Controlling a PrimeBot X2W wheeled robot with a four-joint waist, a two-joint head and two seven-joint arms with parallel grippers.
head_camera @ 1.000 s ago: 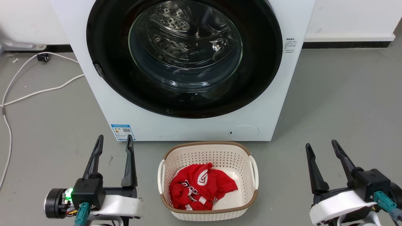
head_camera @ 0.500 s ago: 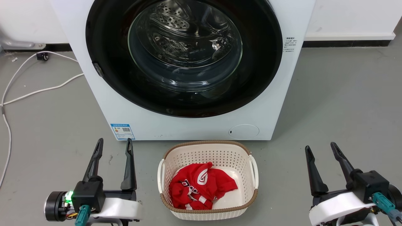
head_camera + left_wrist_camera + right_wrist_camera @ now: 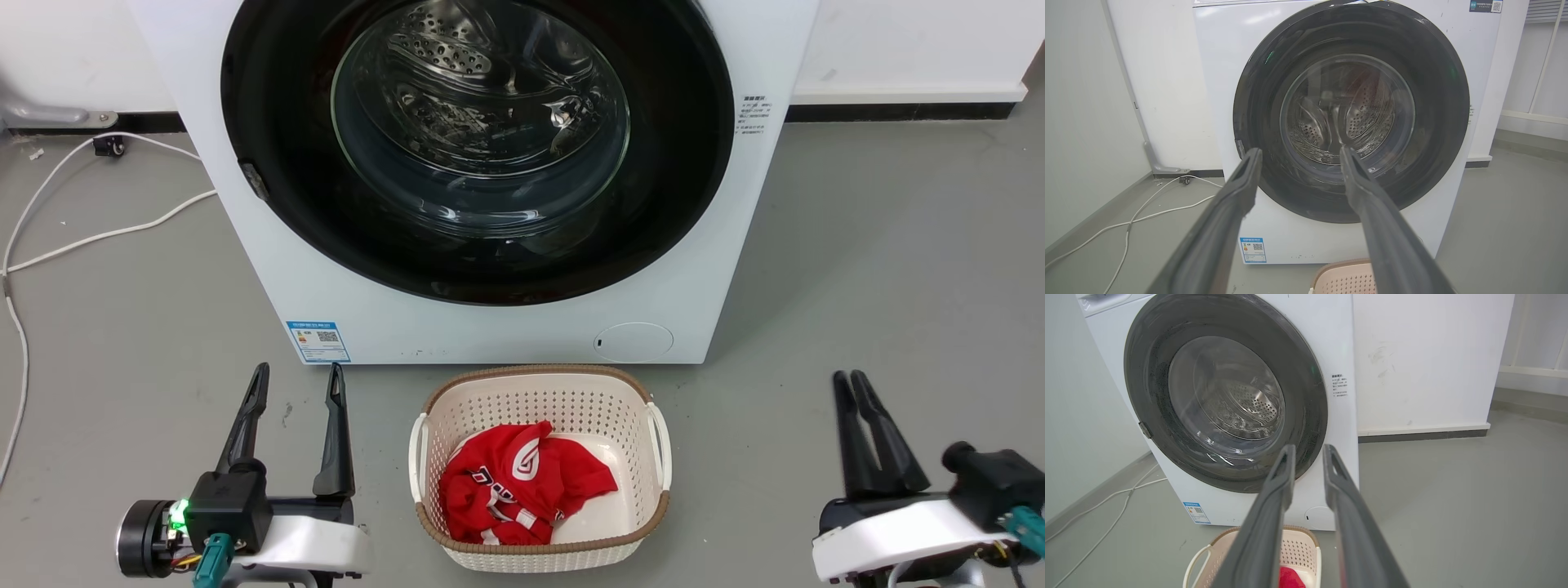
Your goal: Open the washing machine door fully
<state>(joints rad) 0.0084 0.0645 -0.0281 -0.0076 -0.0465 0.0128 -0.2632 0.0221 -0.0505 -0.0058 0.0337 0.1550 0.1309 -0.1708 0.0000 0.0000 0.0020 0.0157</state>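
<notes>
The washing machine (image 3: pixel 490 335) is a white front-loader right in front of me. The washing machine door (image 3: pixel 478 139) lies flat against it, with a glossy black rim around bulging glass. That door (image 3: pixel 1351 110) faces the left wrist view square on, and the door (image 3: pixel 1224 392) is seen at an angle in the right wrist view. Low on the left, my left gripper (image 3: pixel 298 371) is open, well short of the machine, and nothing sits between its fingers (image 3: pixel 1300 151). My right gripper (image 3: pixel 845 376) is low on the right, its fingers a narrow gap apart and empty (image 3: pixel 1309 448).
A cream laundry basket (image 3: pixel 539 371) holding a red garment (image 3: pixel 522 482) stands on the grey floor just before the machine, between my arms. White cables (image 3: pixel 82 241) trail over the floor at the left. A small grey latch (image 3: pixel 255 181) sits on the door's left edge.
The right gripper's fingers have drawn much closer together and its wrist has shifted right. The left gripper sank slightly. The door has not moved.
</notes>
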